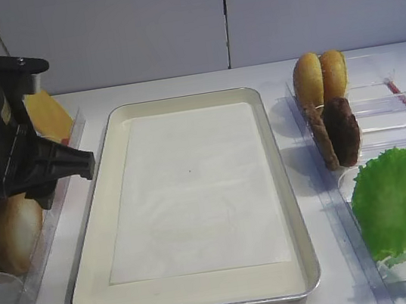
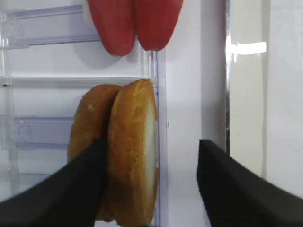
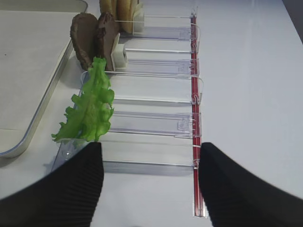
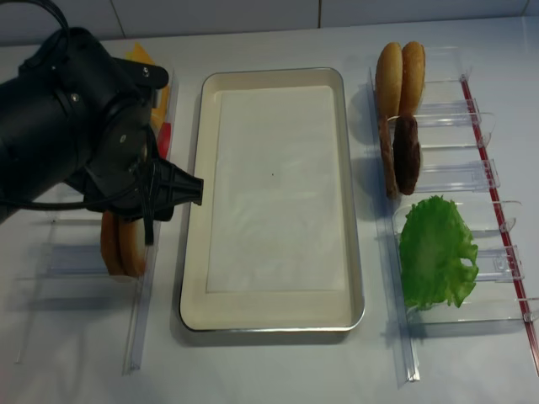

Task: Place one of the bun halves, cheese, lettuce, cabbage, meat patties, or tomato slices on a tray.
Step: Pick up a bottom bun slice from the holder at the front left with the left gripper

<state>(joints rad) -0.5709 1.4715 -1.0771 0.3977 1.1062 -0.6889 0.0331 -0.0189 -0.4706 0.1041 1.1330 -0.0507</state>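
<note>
Two bun halves stand on edge in a clear rack left of the tray [image 1: 288, 185]. The one with the whitish cut face [image 2: 135, 156] sits between the jaws of my left gripper [image 2: 151, 144], which is open. The left finger [image 2: 71, 189] rests against its brown back, and the right finger [image 2: 236, 189] stands apart beyond the rack wall. The paper-lined tray holds nothing. Tomato slices [image 2: 135, 23] and cheese [image 1: 48, 114] lie further along the left rack. Meat patties [image 1: 335, 132] and lettuce [image 1: 402, 202] are on the right. My right gripper [image 3: 149, 146] is open over a clear rack.
Two glossy golden bun halves [image 1: 319, 77] stand at the back of the right rack. Clear plastic dividers [image 3: 156, 94] with a red strip [image 3: 194, 109] run along the right side. The left arm's black body [image 4: 76, 126] hangs over the left rack.
</note>
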